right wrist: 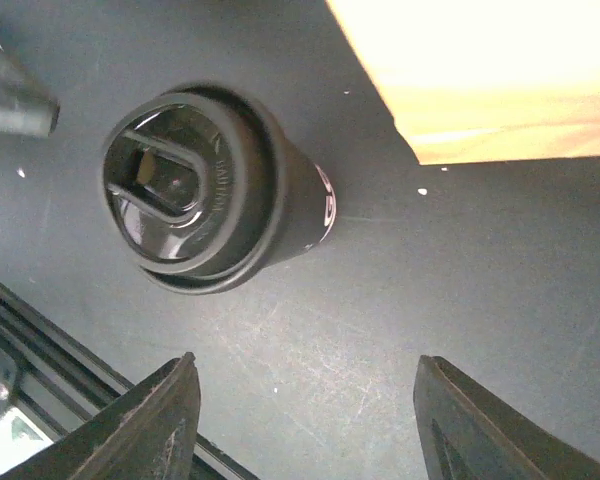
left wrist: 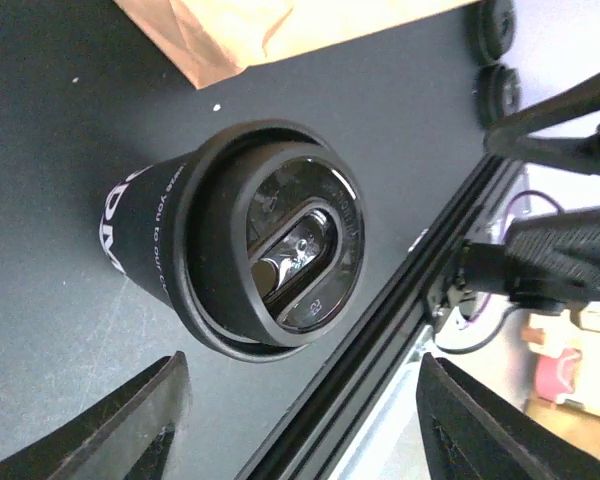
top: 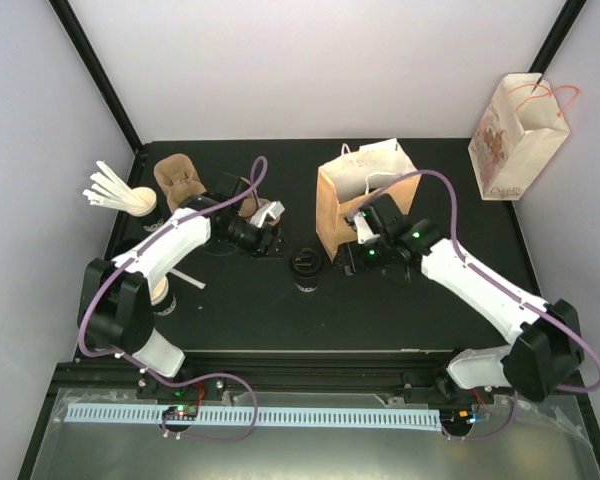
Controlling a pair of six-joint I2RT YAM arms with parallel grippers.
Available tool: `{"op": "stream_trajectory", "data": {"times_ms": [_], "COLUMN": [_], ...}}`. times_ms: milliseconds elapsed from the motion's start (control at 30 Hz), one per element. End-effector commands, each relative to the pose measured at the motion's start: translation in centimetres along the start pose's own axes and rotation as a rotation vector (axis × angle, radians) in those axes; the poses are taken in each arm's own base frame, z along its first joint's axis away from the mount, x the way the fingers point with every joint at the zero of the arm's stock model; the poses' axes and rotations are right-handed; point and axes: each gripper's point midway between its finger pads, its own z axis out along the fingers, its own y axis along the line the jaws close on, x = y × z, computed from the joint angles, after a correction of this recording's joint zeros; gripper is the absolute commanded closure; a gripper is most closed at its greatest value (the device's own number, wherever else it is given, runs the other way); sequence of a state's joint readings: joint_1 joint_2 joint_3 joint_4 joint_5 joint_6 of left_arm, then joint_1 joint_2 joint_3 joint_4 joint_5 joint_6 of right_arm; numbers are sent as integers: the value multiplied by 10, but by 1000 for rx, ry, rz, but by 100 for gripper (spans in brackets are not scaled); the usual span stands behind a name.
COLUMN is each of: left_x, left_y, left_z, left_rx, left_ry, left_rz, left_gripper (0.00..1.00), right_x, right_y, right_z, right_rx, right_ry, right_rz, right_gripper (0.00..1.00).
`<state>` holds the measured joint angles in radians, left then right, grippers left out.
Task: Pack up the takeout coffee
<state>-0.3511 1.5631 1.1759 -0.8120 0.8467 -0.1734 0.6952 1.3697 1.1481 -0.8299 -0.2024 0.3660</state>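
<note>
**A:** From above, where is the takeout coffee point(top: 306, 268)?

**B:** It stands on the table point(top: 250, 310), about midway across and somewhat toward the near edge. It is just off the near-left corner of the brown paper bag point(top: 365, 195). It sits between the left gripper point(top: 268, 238) and the right gripper point(top: 352, 258), and neither touches it. I can't tell from here which is nearer.

**A:** Left wrist?

**B:** That camera looks down onto the black lid, so the cup's long axis is upright. The cup point(left wrist: 270, 255) lies just ahead of the left gripper point(left wrist: 300, 370), roughly centred between the fingers. The jaws are apart and hold nothing.

**A:** Right wrist?

**B:** The cup point(right wrist: 205, 190) is lid-up again, ahead but off toward the left finger in that view. The right gripper point(right wrist: 305, 370) is spread as well and empty. I'd judge the left arm better lined up for a side grasp.
</note>
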Motion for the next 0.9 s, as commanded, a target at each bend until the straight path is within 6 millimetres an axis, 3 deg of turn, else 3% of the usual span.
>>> {"op": "stream_trajectory", "data": {"times_ms": [0, 133, 267, 433, 867], "left_x": [1, 2, 0, -2, -6], "left_y": [1, 9, 5, 3, 12], "left_z": [-1, 6, 14, 19, 30], "left_rx": [-170, -223, -194, -195, -290], "left_ry": [-3, -7, -2, -1, 29], "left_rz": [54, 5, -13, -27, -66], "left_gripper": [38, 47, 55, 62, 70], "right_x": [-16, -18, -25, -21, -16], "right_y": [13, 16, 23, 14, 4], "right_z": [-10, 0, 13, 28, 53], "right_rx": [-225, -357, -495, -483, -485], "right_ry": [-132, -180, -226, -231, -210], "right_rz": [138, 285, 409, 452, 502], "right_gripper": [41, 50, 51, 56, 70]}}
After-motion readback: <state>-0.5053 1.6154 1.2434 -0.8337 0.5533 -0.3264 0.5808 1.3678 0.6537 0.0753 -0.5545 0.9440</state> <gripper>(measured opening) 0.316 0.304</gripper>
